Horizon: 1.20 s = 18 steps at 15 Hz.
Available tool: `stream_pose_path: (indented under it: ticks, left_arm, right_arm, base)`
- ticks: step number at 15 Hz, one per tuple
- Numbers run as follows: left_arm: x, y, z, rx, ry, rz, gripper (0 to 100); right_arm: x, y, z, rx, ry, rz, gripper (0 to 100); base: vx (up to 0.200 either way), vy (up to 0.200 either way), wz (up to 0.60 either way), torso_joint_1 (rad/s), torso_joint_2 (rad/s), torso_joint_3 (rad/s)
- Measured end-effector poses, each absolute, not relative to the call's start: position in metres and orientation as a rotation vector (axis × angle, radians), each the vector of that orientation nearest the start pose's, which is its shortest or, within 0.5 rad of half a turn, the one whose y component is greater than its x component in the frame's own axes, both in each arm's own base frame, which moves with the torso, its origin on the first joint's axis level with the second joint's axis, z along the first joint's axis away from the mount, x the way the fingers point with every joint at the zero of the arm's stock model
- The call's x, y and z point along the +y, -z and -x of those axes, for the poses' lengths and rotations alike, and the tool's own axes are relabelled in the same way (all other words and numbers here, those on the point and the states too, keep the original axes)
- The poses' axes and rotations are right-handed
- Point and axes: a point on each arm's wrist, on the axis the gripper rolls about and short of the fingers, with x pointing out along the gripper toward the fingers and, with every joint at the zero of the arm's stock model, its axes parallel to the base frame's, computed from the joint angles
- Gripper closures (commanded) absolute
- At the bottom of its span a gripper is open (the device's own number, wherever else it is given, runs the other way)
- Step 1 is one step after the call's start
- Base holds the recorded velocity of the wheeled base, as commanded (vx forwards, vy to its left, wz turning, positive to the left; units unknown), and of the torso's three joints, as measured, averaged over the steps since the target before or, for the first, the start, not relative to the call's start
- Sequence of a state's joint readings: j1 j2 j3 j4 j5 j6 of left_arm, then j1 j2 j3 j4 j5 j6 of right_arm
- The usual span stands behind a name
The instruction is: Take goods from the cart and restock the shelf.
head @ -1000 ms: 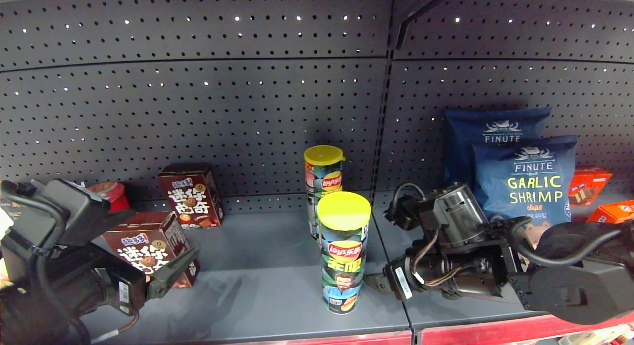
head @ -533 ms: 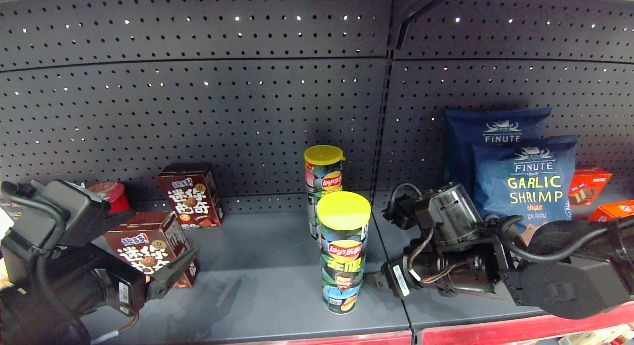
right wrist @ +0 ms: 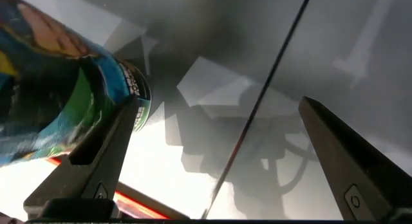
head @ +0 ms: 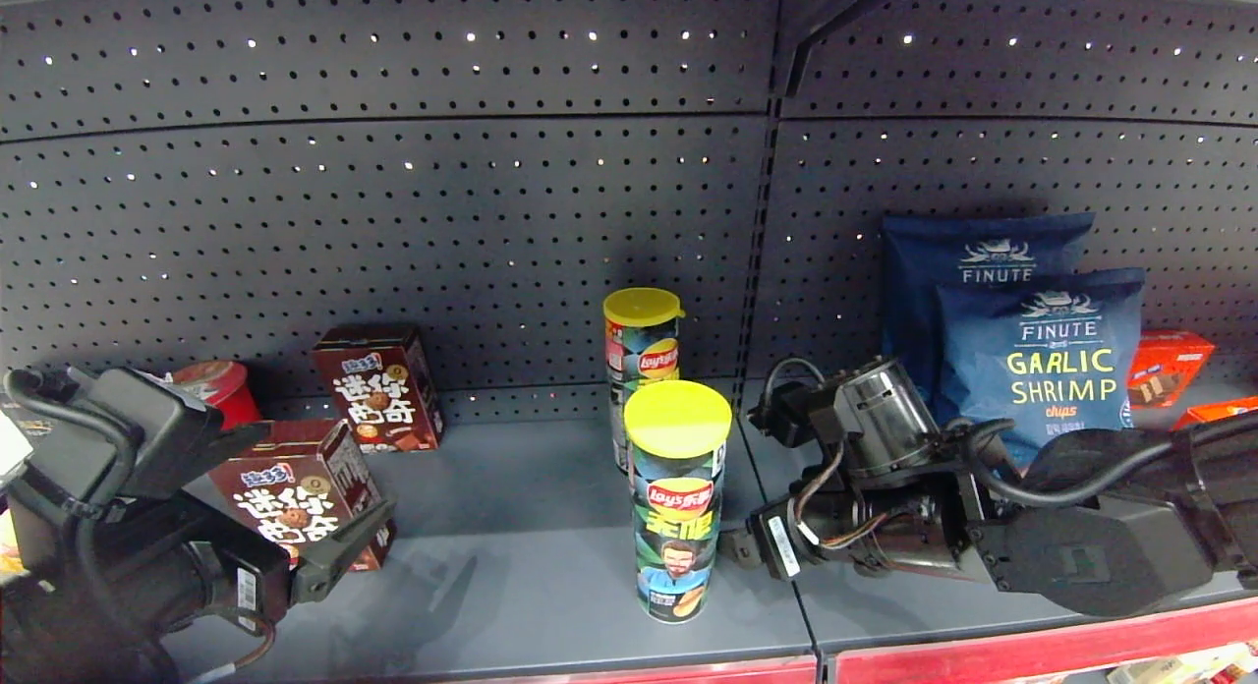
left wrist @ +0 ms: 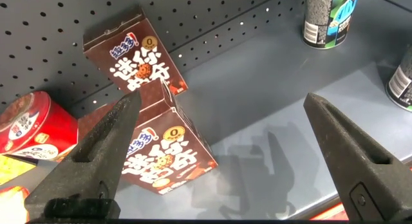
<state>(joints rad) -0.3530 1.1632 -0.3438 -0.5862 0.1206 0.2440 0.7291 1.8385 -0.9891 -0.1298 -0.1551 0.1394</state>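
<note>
Two chip cans with yellow lids stand upright on the grey shelf [head: 550,487]: a front can [head: 678,502] and a rear can [head: 641,355]. My right gripper [head: 732,549] lies low on the shelf, right up against the front can's lower right side. In the right wrist view this gripper [right wrist: 219,105] is open, with the can [right wrist: 58,89] beside one finger and bare shelf between the jaws. My left gripper [head: 305,483] hangs open at the left, in front of a brown biscuit box [head: 295,492]. From the left wrist, the gripper [left wrist: 222,102] has that box [left wrist: 161,153] beyond its fingers.
A second brown box [head: 378,384] and a red tub [head: 221,384] stand at the back left. Blue snack bags [head: 1042,355] and orange boxes [head: 1170,365] fill the right bay. A pegboard wall [head: 442,222] closes the back. A red strip [head: 1032,650] marks the shelf's front edge.
My right arm has slid left toward the front can, and the can has shifted slightly left. The left arm has barely moved.
</note>
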Motion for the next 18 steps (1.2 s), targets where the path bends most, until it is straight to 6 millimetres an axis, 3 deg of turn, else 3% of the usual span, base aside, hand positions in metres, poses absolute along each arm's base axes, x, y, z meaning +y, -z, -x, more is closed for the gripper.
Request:
stream_pose_path:
  ticks: [11,18]
  left_arm:
    - [-0.051,-0.176,-0.146,0.199,0.259,-0.297,0]
    - [-0.051,-0.175,-0.146,0.202,0.260,-0.297,0]
  right_arm:
    - [0.224,-0.138,-0.252,0.694,-0.509,0.186,0]
    - [0.211,-0.143,-0.243,0.693,-0.499,0.181,0]
  base:
    - [0.000,0.000,0.00,0.000,0.00,0.000]
    - [0.000,0.000,0.00,0.000,0.00,0.000]
